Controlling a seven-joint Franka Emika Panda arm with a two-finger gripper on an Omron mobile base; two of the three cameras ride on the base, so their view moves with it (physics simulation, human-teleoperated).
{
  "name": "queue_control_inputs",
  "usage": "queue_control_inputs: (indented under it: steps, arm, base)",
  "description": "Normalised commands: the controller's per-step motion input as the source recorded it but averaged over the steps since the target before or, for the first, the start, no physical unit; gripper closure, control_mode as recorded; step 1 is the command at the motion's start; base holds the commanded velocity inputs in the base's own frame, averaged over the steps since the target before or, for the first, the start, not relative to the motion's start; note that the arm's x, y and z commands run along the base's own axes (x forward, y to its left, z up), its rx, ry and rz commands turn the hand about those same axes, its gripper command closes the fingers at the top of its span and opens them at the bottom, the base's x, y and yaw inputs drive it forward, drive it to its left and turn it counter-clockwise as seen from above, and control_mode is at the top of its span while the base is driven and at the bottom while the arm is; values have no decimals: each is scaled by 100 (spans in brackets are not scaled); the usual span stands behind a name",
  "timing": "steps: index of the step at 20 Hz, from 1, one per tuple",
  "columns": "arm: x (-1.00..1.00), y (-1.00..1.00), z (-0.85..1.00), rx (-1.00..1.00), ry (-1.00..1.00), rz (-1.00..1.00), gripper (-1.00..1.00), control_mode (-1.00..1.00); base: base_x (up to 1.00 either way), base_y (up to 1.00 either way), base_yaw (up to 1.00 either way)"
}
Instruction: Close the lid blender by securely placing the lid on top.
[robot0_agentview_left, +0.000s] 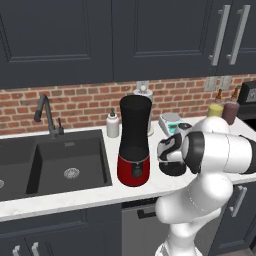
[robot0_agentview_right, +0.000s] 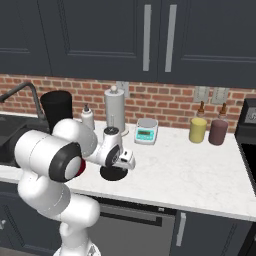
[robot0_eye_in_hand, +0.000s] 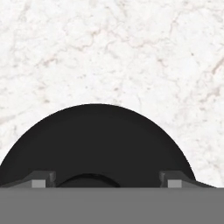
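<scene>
Left base view, from 9 o'clock across: a sink (robot0_agentview_left: 70, 165), a soap bottle (robot0_agentview_left: 113, 125), then the blender (robot0_agentview_left: 134, 145) with its jar uncovered. At its 3 o'clock the lid (robot0_agentview_left: 173, 169) lies flat on the counter (robot0_agentview_left: 90, 195), well apart from the jar. Hand view: the gripper (robot0_eye_in_hand: 105, 180) sits open, its 2 fingertips (robot0_eye_in_hand: 40, 179) astride the knob at 6 o'clock.

lid (robot0_eye_in_hand: 94, 144) half-hidden behind end effector (robot0_eye_in_hand: 103, 180)
</scene>
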Motion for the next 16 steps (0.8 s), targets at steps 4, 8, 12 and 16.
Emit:
queue_control_inputs:
  steps: [4, 8, 12, 16]
  arm:
    - [0, 0, -23, 0, 2, 0, 100, -100]
    - [0, 0, -19, 0, 0, 0, 100, -100]
    - [-1, 0, -26, 0, 0, 0, 100, -100]
    - [-7, 4, -28, 0, 0, 0, 100, -100]
  base:
    - [0, 0, 0]
    - [0, 0, 0]
    - [0, 0, 0]
    - [0, 0, 0]
